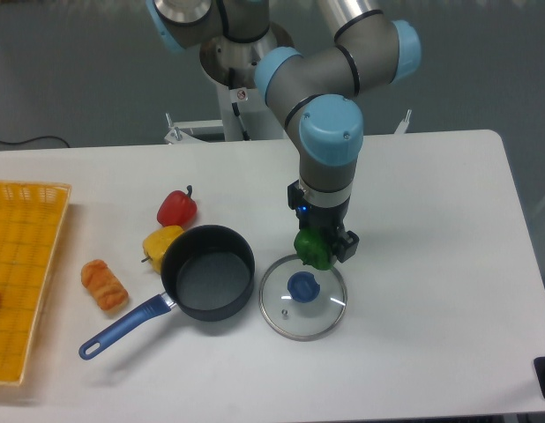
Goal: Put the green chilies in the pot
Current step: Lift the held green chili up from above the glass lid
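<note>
Chilies (pixel 313 248) hang pinched in the gripper (pixel 318 247), over the far rim of the lid (pixel 302 298), just right of the pot (pixel 208 271), which sits empty. Left of the pot lie a basket (pixel 26 264), a pastry (pixel 104 285), and yellow (pixel 160 242) and red (pixel 176 208) peppers. Carrying appears underway; next, a leftward shift over the pot, then release. White table (pixel 431 229), grey floor behind.

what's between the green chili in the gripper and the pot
Nothing visible. The gripper holds the green chilies over the far rim of the glass lid; the open pot sits just left of it.
</note>
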